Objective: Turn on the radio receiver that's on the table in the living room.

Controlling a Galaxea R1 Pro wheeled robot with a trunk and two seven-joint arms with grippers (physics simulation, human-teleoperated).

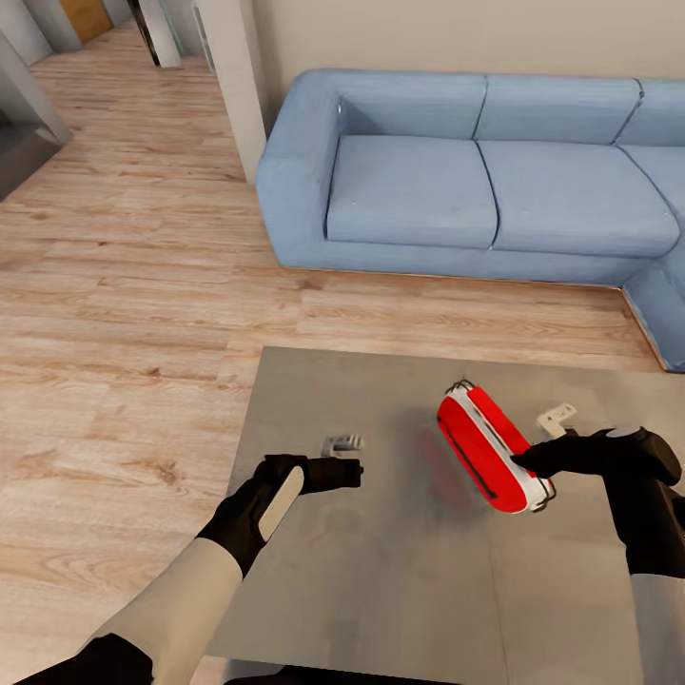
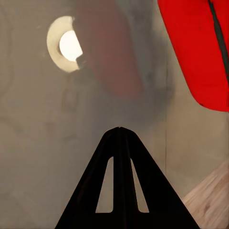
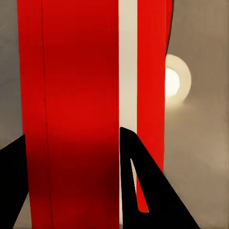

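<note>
Head view shows the right gripper [image 1: 529, 468] clamped on the radio receiver [image 1: 485, 445], which is tilted above the table [image 1: 381, 590] with a red reflection beneath it. Right wrist view has the red body with its white band sitting between the 2 jaws, 1 on each side. The grasp step looks done; next, I judge, comes reaching the switch, perhaps with the left gripper [image 1: 354, 473], jaws pressed together and empty, well apart from the radio.
</note>
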